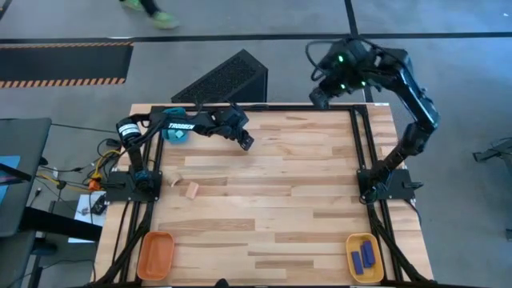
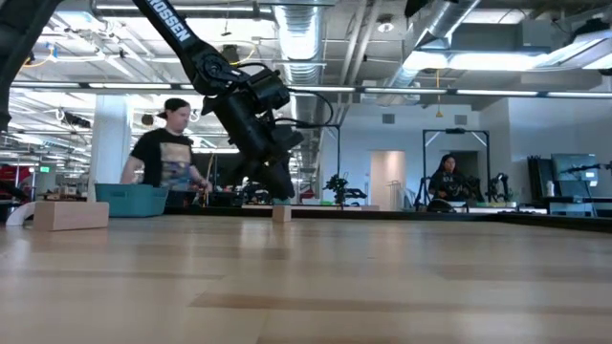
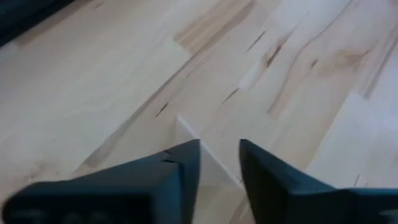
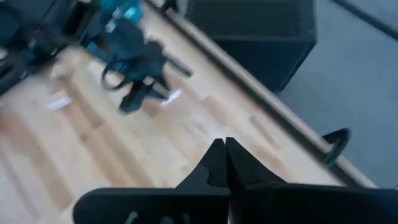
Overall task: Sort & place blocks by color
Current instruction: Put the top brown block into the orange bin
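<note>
A wood block (image 3: pixel 208 163) is being straddled, ungripped, by the part-open left pincer (image 3: pixel 219 163); beside it, wood pieces (image 1: pixel 187 186) are awaiting sorting.

In the left wrist view the left gripper (image 3: pixel 219 171) straddles a pale wood block (image 3: pixel 202 155) whose near end is hidden behind the fingertips (image 3: pixel 180 168), so whether the pads touch it cannot be told, and the fingers run off the picture's edge. In the high view that block is covered by the gripper head, and the blue blocks (image 1: pixel 362 255) in the yellow tray (image 1: pixel 362 258) are too small to count surely. The right wrist view is blurred: the teal tray (image 4: pixel 121 12) is cut by the edge
</note>
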Action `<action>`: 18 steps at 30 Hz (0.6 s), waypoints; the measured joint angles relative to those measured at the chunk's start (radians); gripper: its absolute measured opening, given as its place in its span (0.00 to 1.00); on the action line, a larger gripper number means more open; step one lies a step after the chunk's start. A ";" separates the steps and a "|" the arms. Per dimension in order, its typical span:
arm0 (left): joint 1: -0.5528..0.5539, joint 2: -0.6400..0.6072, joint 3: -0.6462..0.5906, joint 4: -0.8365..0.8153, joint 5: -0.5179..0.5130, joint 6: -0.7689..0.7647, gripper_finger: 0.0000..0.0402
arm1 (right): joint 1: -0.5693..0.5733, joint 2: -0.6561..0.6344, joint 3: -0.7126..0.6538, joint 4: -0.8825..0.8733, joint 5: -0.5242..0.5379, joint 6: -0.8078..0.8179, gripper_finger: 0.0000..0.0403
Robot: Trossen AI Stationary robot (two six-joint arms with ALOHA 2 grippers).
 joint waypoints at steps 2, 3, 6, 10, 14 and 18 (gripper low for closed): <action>-0.010 0.000 0.000 0.025 -0.022 0.011 0.34 | 0.033 -0.041 -0.043 0.004 -0.001 0.016 0.00; -0.013 0.003 0.000 0.039 -0.039 0.012 0.38 | 0.050 -0.058 -0.066 0.001 0.001 0.030 0.00; -0.019 0.011 0.001 0.054 -0.079 0.012 0.48 | 0.090 -0.121 -0.176 0.000 0.073 0.097 0.00; -0.023 0.029 0.000 0.067 -0.113 0.004 0.55 | 0.117 -0.239 -0.408 0.104 0.155 0.186 0.00; -0.023 0.044 0.002 0.082 -0.105 0.002 0.55 | 0.121 -0.376 -0.706 0.325 0.141 0.242 0.00; -0.027 0.042 0.002 0.089 -0.101 0.002 0.54 | 0.149 -0.493 -0.998 0.577 0.086 0.305 0.00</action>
